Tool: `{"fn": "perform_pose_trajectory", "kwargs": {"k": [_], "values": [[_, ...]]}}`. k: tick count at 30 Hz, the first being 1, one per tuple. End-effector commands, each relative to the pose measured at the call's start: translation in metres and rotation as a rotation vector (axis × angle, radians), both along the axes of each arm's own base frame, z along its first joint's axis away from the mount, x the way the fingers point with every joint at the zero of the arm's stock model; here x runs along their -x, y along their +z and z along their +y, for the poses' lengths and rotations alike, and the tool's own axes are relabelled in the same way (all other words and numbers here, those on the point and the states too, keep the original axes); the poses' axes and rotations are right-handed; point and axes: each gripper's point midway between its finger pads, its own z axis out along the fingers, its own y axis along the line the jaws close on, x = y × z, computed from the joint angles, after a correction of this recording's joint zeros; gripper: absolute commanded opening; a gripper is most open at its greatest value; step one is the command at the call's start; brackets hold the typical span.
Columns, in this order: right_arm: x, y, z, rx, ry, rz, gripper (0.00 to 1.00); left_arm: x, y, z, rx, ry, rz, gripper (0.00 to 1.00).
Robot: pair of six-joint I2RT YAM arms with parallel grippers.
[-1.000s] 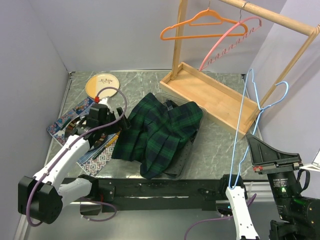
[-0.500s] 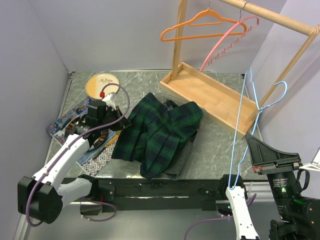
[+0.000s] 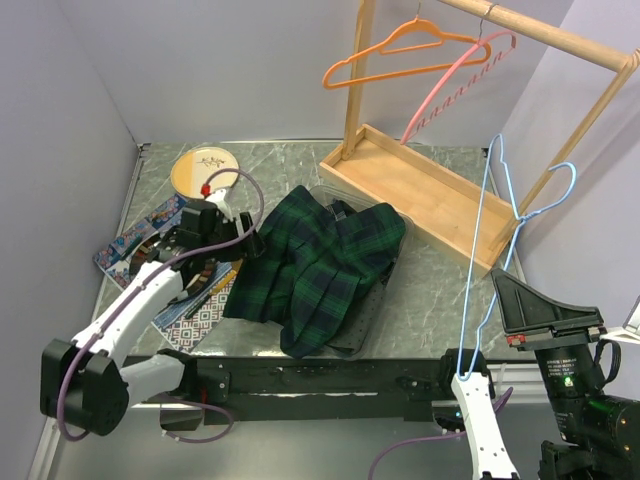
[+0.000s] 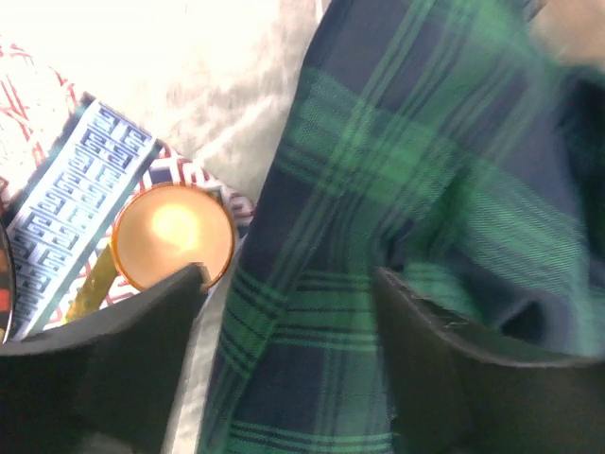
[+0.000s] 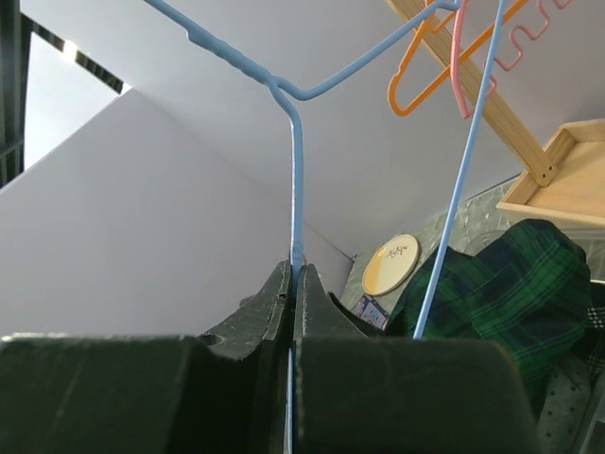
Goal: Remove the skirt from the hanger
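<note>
The dark green plaid skirt (image 3: 320, 265) lies crumpled in the middle of the table, off the hanger. My right gripper (image 3: 468, 382) is shut on a shoulder wire of the light blue hanger (image 3: 488, 250) and holds it upright at the front right, clear of the skirt. In the right wrist view the jaws (image 5: 293, 272) pinch the blue wire (image 5: 296, 189), with the skirt (image 5: 510, 274) behind. My left gripper (image 3: 245, 240) is at the skirt's left edge. In the left wrist view its fingers (image 4: 142, 326) stand wide apart, open, over plaid fabric (image 4: 378, 189).
A wooden clothes rack (image 3: 430, 190) at the back right carries an orange hanger (image 3: 400, 50) and a pink hanger (image 3: 455, 85). A round plate (image 3: 205, 170) and patterned mats (image 3: 150, 245) lie at the left. A grey tray (image 3: 370, 310) sits under the skirt.
My left gripper has barely moved, still at the skirt's left edge. The skirt, the blue hanger and the right gripper have stayed put.
</note>
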Motion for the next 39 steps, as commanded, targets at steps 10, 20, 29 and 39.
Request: {"fn": "perform_pose_trajectory", "kwargs": {"k": [10, 20, 29, 39], "values": [[-0.004, 0.037, 0.006, -0.027, 0.034, -0.066, 0.0, 0.007, 0.096, -0.068, 0.155, -0.2, -0.12, 0.01], [-0.044, 0.05, -0.011, -0.046, -0.051, -0.052, 0.0, 0.007, 0.075, -0.153, 0.251, -0.277, -0.08, 0.01], [-0.062, 0.044, -0.058, 0.129, -0.325, 0.034, 0.0, 0.028, -0.063, -0.162, 0.036, -0.277, 0.155, 0.12], [-0.071, 0.048, -0.045, 0.117, -0.25, 0.025, 0.0, 0.032, 0.145, -0.125, 0.102, -0.266, -0.25, 0.98]]}}
